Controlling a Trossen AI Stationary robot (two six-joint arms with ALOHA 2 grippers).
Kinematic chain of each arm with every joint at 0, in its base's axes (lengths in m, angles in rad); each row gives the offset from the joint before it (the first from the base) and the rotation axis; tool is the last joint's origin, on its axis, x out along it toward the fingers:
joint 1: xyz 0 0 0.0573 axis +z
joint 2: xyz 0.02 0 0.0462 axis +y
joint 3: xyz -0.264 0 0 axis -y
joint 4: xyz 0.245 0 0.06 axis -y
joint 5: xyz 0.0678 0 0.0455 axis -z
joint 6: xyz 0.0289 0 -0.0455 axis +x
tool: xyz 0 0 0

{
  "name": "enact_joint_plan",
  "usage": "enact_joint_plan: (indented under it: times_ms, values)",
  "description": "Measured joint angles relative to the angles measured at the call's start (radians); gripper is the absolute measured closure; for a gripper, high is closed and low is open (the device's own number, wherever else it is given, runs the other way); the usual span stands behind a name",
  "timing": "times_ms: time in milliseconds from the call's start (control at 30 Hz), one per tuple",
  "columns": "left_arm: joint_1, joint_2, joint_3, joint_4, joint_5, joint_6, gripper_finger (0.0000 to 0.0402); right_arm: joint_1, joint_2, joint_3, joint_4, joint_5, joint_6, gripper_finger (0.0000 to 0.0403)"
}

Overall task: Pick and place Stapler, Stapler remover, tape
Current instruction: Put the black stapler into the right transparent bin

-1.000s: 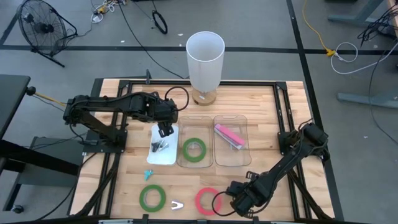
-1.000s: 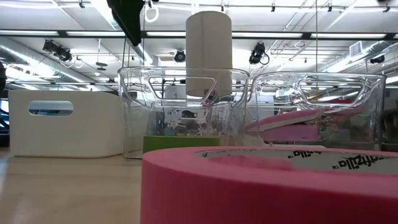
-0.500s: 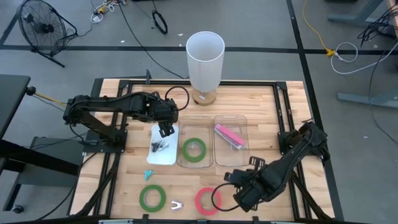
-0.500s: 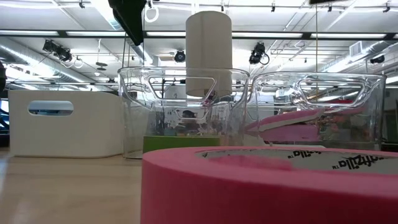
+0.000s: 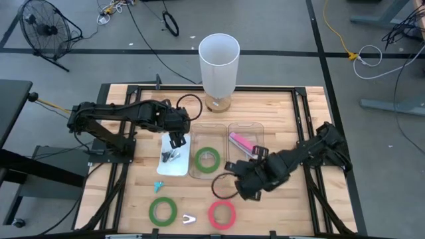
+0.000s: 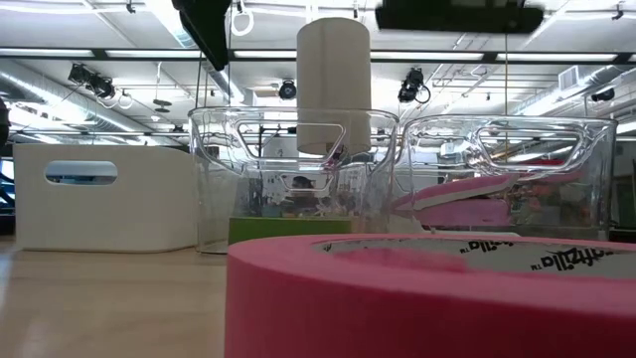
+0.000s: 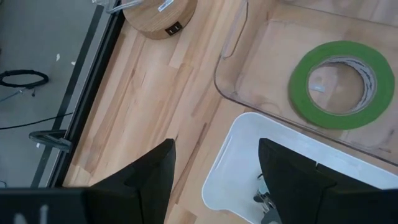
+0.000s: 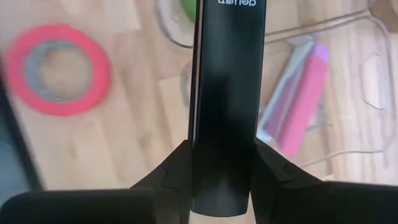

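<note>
My right gripper (image 5: 234,182) hangs over the table in front of the two clear bins and is shut on a black stapler (image 8: 225,93). A pink stapler (image 5: 244,145) lies in the right clear bin (image 5: 261,133). One green tape roll (image 5: 208,159) lies in the left clear bin (image 5: 199,129). A second green roll (image 5: 163,211) and the red-pink roll (image 5: 222,214) lie flat near the front edge. My left gripper (image 7: 214,186) is open and empty above the white tray (image 5: 182,167), which holds small metal stapler removers (image 5: 169,156). My right gripper pinches the black stapler's two long sides (image 8: 224,155) between its two fingers. The stapler lies along the fingers and sticks out ahead of them, its lettered end (image 8: 236,3) farthest out. It is lifted clear of the table.
A tall white cylinder (image 5: 219,63) on a wooden base stands at the far edge. A teal remover (image 5: 159,186) and a white one (image 5: 189,218) lie loose on the table. In the low view the red-pink roll (image 6: 427,298) fills the foreground.
My right gripper has risen from beside the red-pink roll at the near edge. It has gone toward the far edge and a little left, toward the clear bins, carrying the black stapler.
</note>
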Motion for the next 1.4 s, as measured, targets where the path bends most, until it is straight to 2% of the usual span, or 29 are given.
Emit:
enact_joint_plan:
  times_ms: [333,633,833,1133,1400]
  values:
    - [-0.011,0.0,0.0,-0.001,-0.003,0.001,0.0168,-0.13,-0.105,-0.197,0.034,-0.011,-0.042,0.0302]
    - [-0.011,0.0,0.0,-0.001,-0.004,0.003,0.0168,-0.211,-0.342,-0.504,0.308,-0.034,-0.051,0.0302]
    - [-0.011,0.0,0.0,0.001,-0.008,0.004,0.0168,-0.233,-0.44,-0.68,0.429,-0.055,-0.029,0.0302]
    - [-0.011,0.0,0.0,0.016,-0.011,0.011,0.0168,-0.249,-0.452,-0.82,0.566,-0.118,-0.036,0.0302]
    - [-0.011,0.0,0.0,0.023,-0.011,0.011,0.0168,-0.248,-0.452,-0.874,0.66,-0.145,-0.033,0.0302]
